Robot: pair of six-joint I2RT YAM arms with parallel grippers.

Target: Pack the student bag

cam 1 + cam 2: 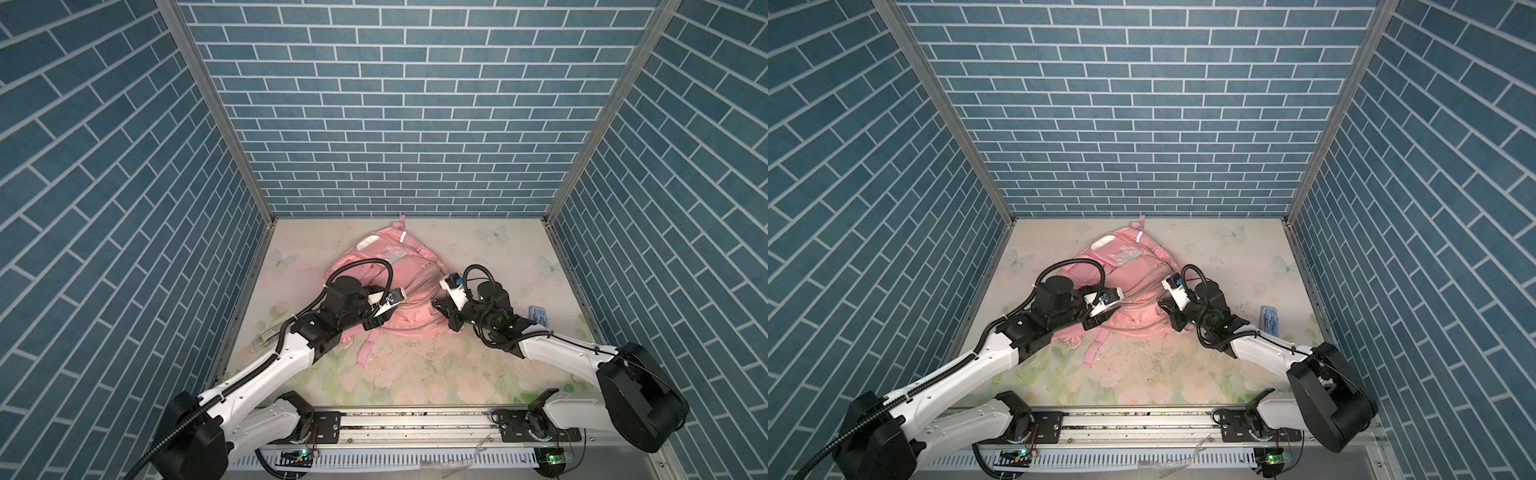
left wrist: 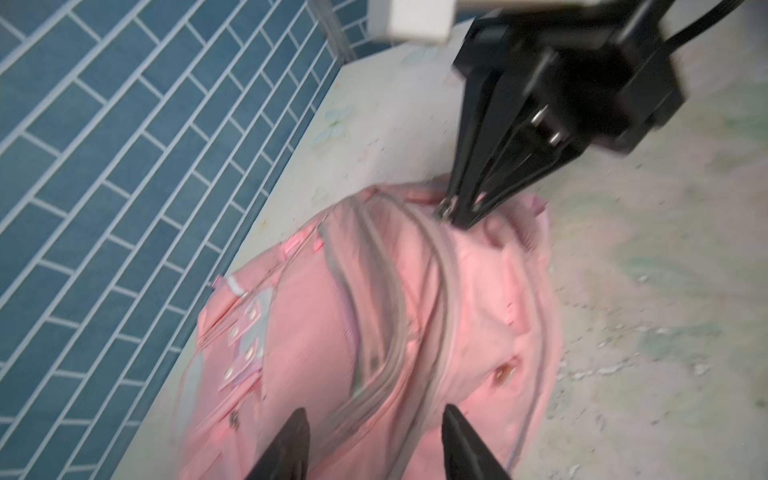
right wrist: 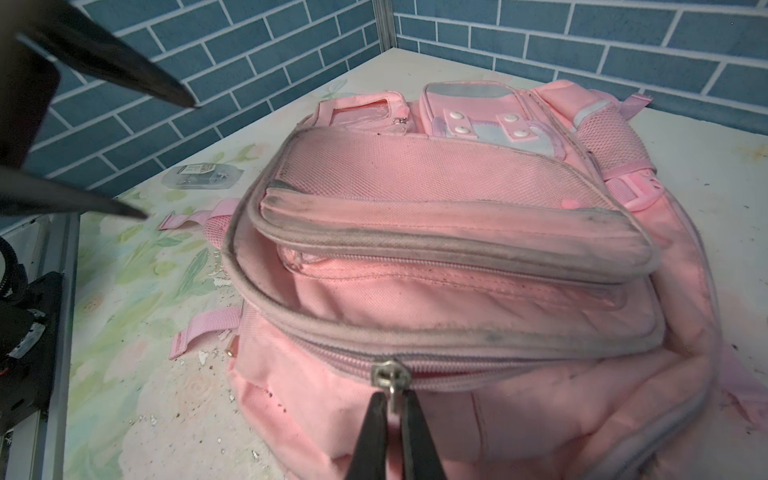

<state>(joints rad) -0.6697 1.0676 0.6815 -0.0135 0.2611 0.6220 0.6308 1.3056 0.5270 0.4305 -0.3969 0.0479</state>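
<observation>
pinching the zip pull [image 3: 392, 379] of the student bag [image 1: 409, 286], the right arm [image 1: 552, 345] has its jaws closed on it, likely to run the main zip open for packing. the left arm [image 1: 286, 353] holds its jaws open and empty above the middle of the bag's lower half, perhaps to steady the fabric. the bag lies flat, pockets up, mid-frame in both top views on the flowered surface [image 1: 478, 374]; its long axis runs up-frame, rounded zip end lowest.

walls [image 1: 399, 124]: blue brick pattern | tabletop [image 1: 415, 365]: pale floral print, scuffed | corner posts [image 1: 225, 124]: metal
</observation>
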